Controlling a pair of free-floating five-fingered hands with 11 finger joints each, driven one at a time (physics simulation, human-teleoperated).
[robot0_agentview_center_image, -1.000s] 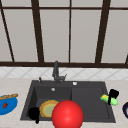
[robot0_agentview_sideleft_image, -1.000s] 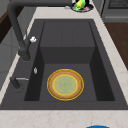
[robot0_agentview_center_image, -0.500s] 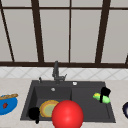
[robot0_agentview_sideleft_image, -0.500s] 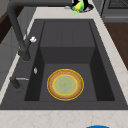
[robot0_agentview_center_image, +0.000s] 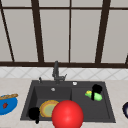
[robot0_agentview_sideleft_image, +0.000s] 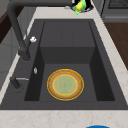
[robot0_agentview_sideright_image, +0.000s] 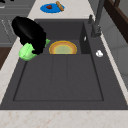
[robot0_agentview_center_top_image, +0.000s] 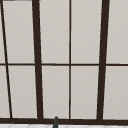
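A plate (robot0_agentview_sideleft_image: 65, 84) lies in the sink's (robot0_agentview_sideleft_image: 67, 32) left basin, beside the faucet (robot0_agentview_sideleft_image: 18, 32).

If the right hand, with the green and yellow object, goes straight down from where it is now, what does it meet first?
Probably the sink's flat drainboard: the right hand and the green and yellow object appear above it, though depth is unclear.

I see a yellow plate (robot0_agentview_center_image: 48, 108) down in the dark sink (robot0_agentview_center_image: 101, 113), a big red ball (robot0_agentview_center_image: 67, 115) in front, a tap (robot0_agentview_center_image: 56, 72) behind, and a blue dish (robot0_agentview_center_image: 7, 105) on the counter.

the pale counter (robot0_agentview_center_image: 15, 85) holds a dark sink (robot0_agentview_center_image: 105, 117) and a blue plate (robot0_agentview_center_image: 7, 106).
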